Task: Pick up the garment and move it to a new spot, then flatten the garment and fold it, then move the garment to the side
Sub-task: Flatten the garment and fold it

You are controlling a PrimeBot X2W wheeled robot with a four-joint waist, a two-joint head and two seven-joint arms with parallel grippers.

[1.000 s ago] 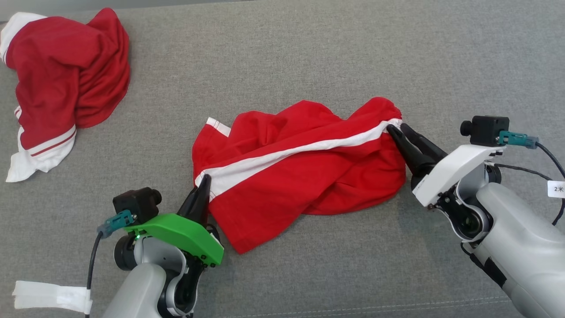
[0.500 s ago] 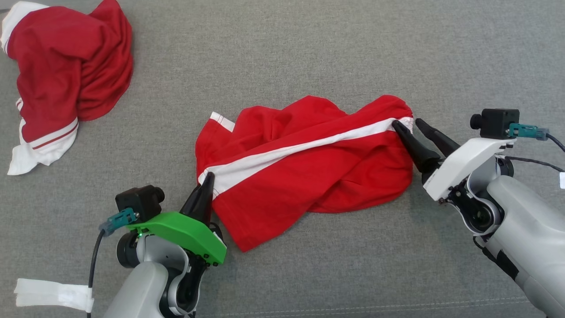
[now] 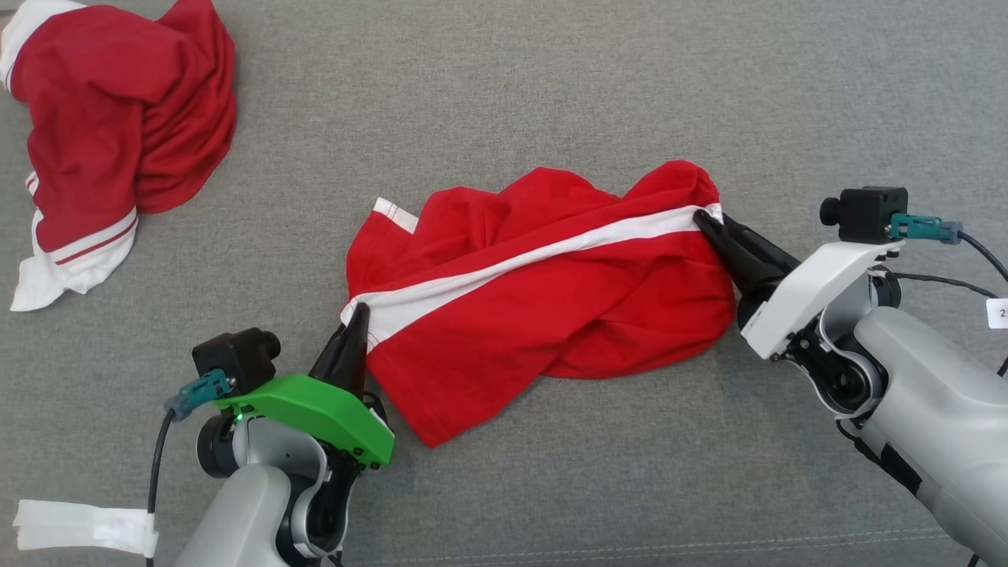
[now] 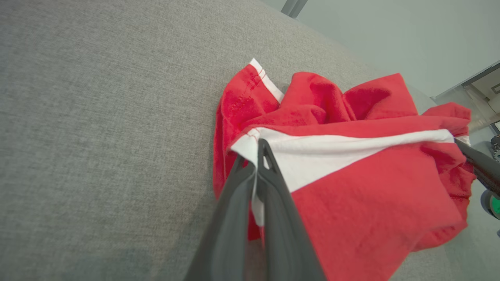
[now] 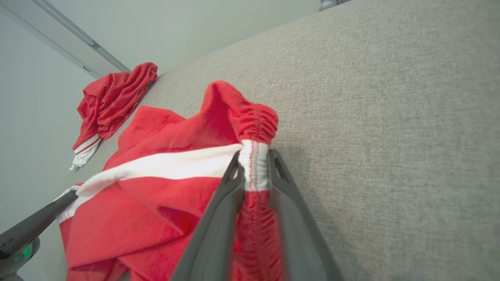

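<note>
- Garment [image 3: 543, 315], red with a white stripe [image 3: 535, 264], lies crumpled in the middle of the grey fabric surface [image 3: 551, 87], slung between the two pincers with the stripe running from one to the other.
- The left pincer [image 3: 358, 315] is closed tight on the lower end of the stripe. In its wrist view the fingers meet with only a thin edge of white cloth between them.
- The right pincer [image 3: 709, 224] is closed on the gathered waistband [image 5: 254, 168] at the stripe's other end, with a thicker bunch of cloth in its bite.
- Both ends look secured, so the step in hand is probably lifting the piece and carrying it to a fresh spot.
- Raise both arms together and level, so neither end takes all the weight.
- Spread the arms only until the stripe is straight. The left grip is shallow, and a harder pull could drag the edge out.
- Lift high enough for the hanging folds to leave the surface before moving sideways, or they will drag and twist.
- Set it down well apart from the second red garment [image 3: 118, 118] at the far left, leaving room on every side to spread it flat.
</note>
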